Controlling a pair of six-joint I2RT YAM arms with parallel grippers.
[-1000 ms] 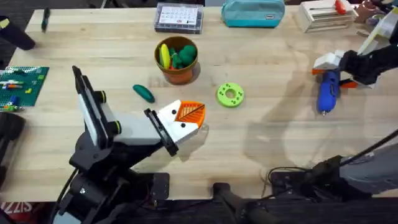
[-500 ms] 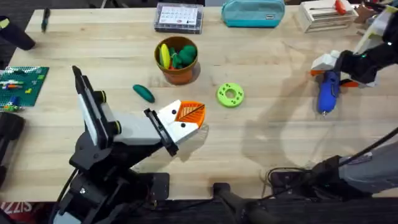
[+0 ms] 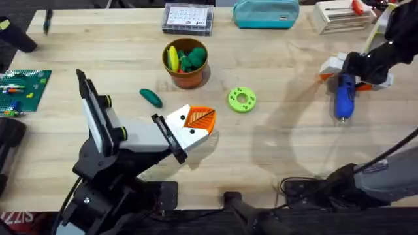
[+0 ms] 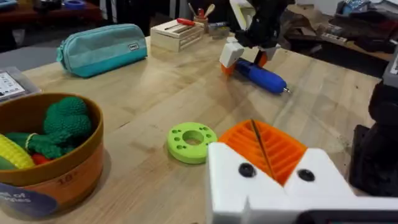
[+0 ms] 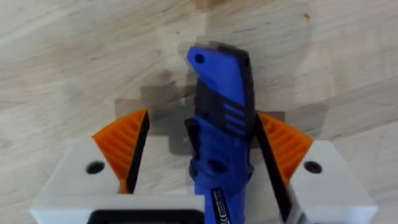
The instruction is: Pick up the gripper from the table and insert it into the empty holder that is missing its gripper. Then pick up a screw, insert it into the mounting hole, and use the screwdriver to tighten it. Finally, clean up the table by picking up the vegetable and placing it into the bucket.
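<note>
Vegetable (image 3: 151, 97) lying loose on table (image 3: 78, 52), at 8 o'clock from bucket (image 3: 186, 63). Left gripper (image 3: 196, 125) resting at table centre, orange pads (image 4: 264, 146) pressed together, holding nothing. Green disc (image 3: 241, 99) sitting at 2 o'clock from it. Right gripper (image 5: 208, 146) hanging over screwdriver (image 3: 343, 96) at far right; fingers apart, straddling blue body, one pad touching.
</note>
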